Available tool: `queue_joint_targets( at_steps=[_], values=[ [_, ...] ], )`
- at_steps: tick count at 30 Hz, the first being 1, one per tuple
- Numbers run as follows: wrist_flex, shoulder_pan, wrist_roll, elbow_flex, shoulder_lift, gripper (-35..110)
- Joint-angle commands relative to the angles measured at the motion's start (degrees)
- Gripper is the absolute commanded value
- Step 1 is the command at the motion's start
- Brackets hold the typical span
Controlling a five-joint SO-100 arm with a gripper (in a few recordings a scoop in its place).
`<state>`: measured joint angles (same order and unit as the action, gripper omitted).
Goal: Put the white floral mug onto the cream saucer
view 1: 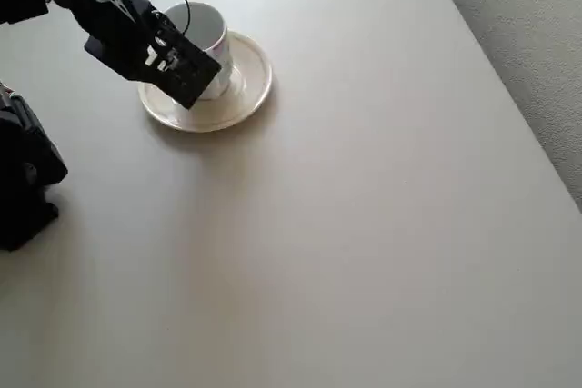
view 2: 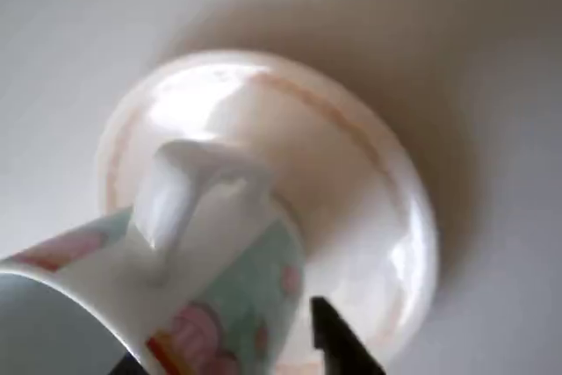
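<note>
Overhead view | white floral mug (view 1: 207, 32) over cream saucer (view 1: 247, 88) | held by gripper (view 1: 177, 65)

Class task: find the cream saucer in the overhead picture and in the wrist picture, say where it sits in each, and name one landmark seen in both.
Overhead view: the cream saucer lies upper left of centre on the table, partly under the gripper.
Wrist view: the saucer fills the middle, its rim curving right.
Shared landmark: the white floral mug, over the saucer in both views.
</note>
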<state>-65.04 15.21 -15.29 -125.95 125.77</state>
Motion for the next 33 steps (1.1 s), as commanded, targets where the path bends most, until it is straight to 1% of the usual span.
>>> queue_joint_targets(
  at_steps=[1,4,6,8,11,13,14,15,17,20,26,28,30,33],
  values=[
    [-6.42,-2.55,0.00,8.79,11.07,16],
    [-11.25,-5.80,1.85,15.21,17.49,16],
    [-14.24,-10.63,5.36,18.37,22.32,15],
    [-15.73,-16.61,8.17,17.58,29.27,14],
    [-17.23,-22.59,9.76,8.79,42.63,8],
    [-16.17,-23.47,9.76,-2.02,54.14,2],
    [-14.59,-24.26,9.76,-7.47,59.68,2],
    [-13.45,-26.72,9.84,-11.69,63.02,0],
    [-12.66,-27.77,9.49,-16.00,60.56,-2],
    [-7.73,-29.97,8.79,-25.49,58.54,-2],
    [-5.45,-29.36,8.35,-41.22,62.84,-2],
    [-5.19,-29.62,8.53,-44.47,62.84,-2],
    [-5.54,-31.29,9.58,-44.47,62.84,-2],
    [-5.71,-30.59,8.96,-44.38,62.84,-1]
  ],
)
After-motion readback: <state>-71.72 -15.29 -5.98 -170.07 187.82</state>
